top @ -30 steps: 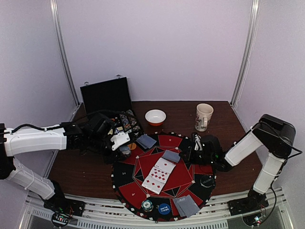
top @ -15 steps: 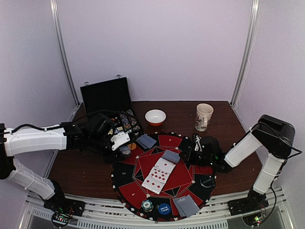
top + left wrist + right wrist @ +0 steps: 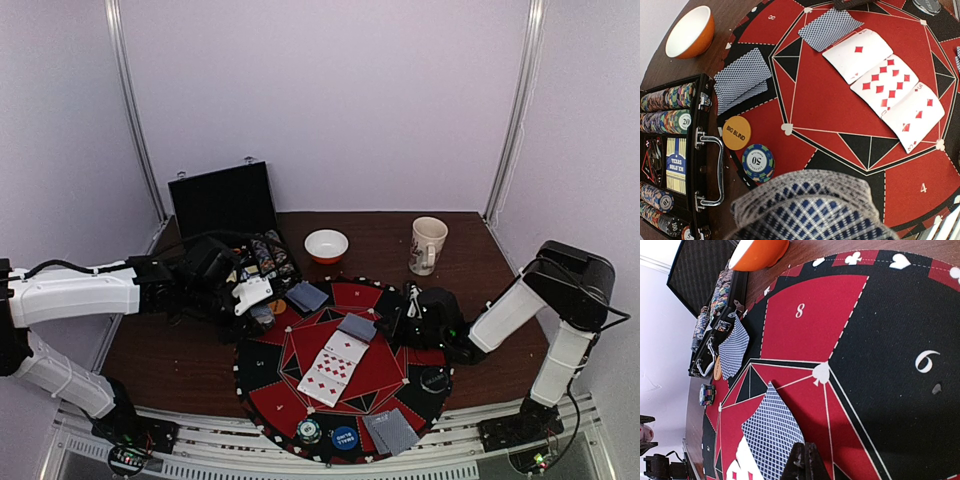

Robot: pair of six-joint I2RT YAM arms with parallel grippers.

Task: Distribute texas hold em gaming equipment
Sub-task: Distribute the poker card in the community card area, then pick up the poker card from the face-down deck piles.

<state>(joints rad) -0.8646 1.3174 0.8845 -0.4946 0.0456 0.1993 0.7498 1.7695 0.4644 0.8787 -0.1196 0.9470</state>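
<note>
My left gripper [image 3: 252, 294] is shut on a deck of blue-backed cards [image 3: 810, 210], held over the left rim of the round mat [image 3: 262, 372]. An orange "big blind" disc [image 3: 736, 133] and a blue 50 chip [image 3: 758, 162] lie just beyond the deck. Three face-up diamond cards [image 3: 885, 87] sit at the mat's centre, with a face-down card [image 3: 772, 435] next to them. My right gripper [image 3: 805, 464] is shut, its tips at that card's edge; whether they touch it I cannot tell. Face-down pairs lie at the far left [image 3: 307, 296] and near edge [image 3: 390, 432].
The open black case [image 3: 222, 200] with rows of chips [image 3: 667, 120] stands at the back left. A white-and-orange bowl [image 3: 326, 244] and a mug [image 3: 427, 244] stand behind the mat. Two chips [image 3: 309, 431] lie at the near rim, a clear disc [image 3: 434, 379] at the right.
My right arm has edged left toward the face-down centre card. The left arm and its deck have stayed put.
</note>
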